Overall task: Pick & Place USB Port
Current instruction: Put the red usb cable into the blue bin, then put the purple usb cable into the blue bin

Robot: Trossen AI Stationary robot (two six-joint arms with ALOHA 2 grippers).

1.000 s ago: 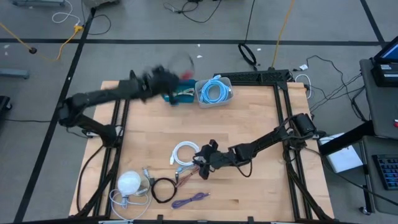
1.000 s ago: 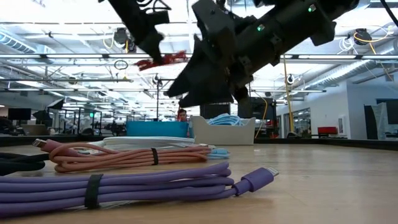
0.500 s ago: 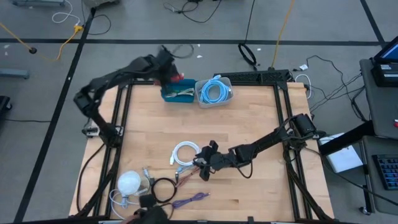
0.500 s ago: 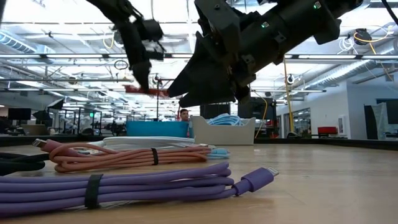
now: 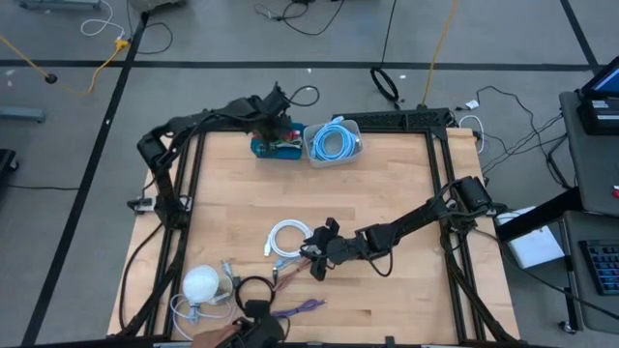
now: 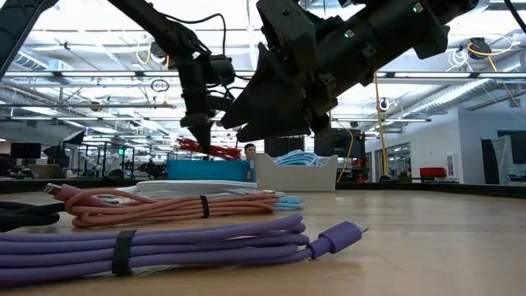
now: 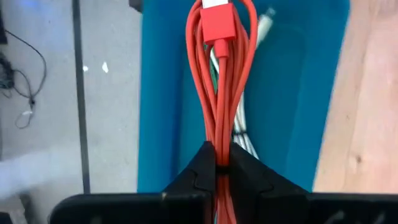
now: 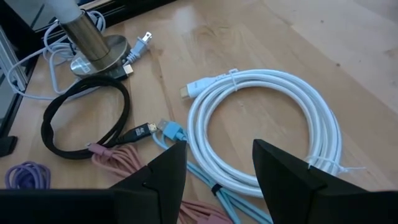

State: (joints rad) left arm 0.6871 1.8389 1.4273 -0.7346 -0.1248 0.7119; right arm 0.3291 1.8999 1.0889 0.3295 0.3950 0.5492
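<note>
The left arm reaches from its base at the left edge of the wooden worktop (image 5: pixel 406 184) out to the far side, elbow bent and forearm running to the right in the overhead view. Its left gripper (image 7: pixel 217 163) points downward, the jaws pressed together on a folded red cable (image 7: pixel 219 74) that hangs from them. From table height this gripper (image 6: pixel 200 131) shows in the air, tips down.

The right arm stretches from the right edge toward the worktop's middle, forearm low and angled toward the near-left. Its right gripper (image 8: pixel 217 165) hangs above the surface with the jaws standing apart, nothing between them. In the overhead view it (image 5: pixel 317 259) sits near the centre-front.
</note>
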